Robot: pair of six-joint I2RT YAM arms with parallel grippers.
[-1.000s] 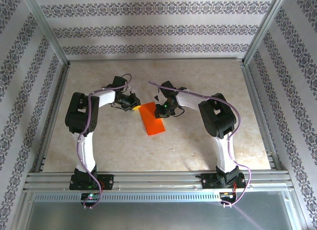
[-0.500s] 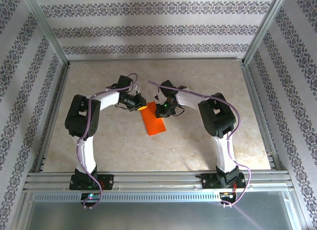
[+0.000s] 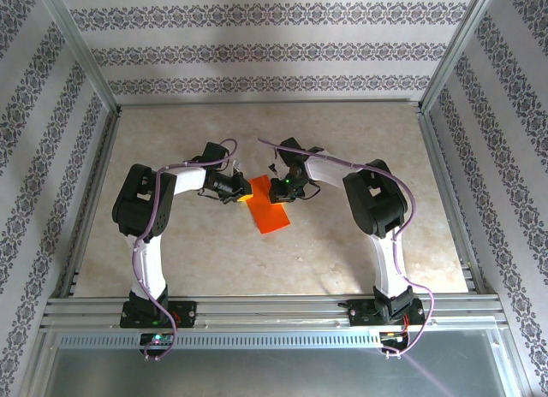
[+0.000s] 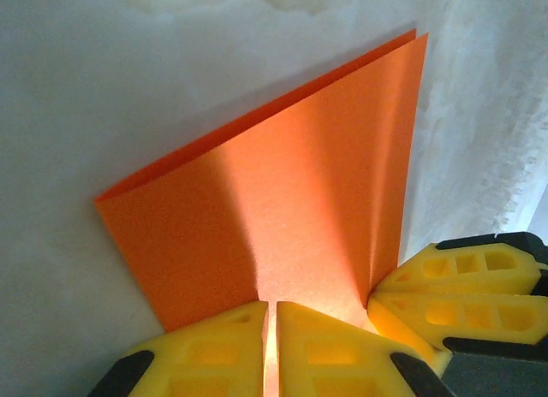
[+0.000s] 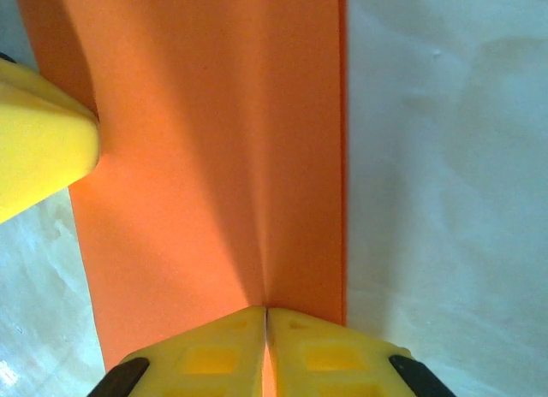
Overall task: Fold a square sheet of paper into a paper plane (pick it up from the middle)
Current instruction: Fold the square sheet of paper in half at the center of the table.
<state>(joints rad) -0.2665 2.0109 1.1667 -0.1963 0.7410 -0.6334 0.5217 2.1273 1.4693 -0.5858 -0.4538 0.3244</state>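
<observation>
- Top external: left gripper (image 3: 242,190) and right gripper (image 3: 276,190) are both pressing on the half-folded orange paper (image 3: 271,214).
- Corner folds are probably coming next, needing one pinch anchoring.

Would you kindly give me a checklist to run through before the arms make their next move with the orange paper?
1. The left gripper presses on the square sheet of paper: ok, its shut fingers are on top of it.
2. The right gripper presses on the same sheet: ok, its shut fingertips are on top of it.
3. The sheet is folded in half with its layers aligned: ok, a thin sliver of the lower layer peeks out at the far edge.
4. The two grippers are clear of each other: cannot tell, their yellow fingers sit very close and contact is unclear.
5. The free end rests on the table: ok, judging by the top view.
</observation>
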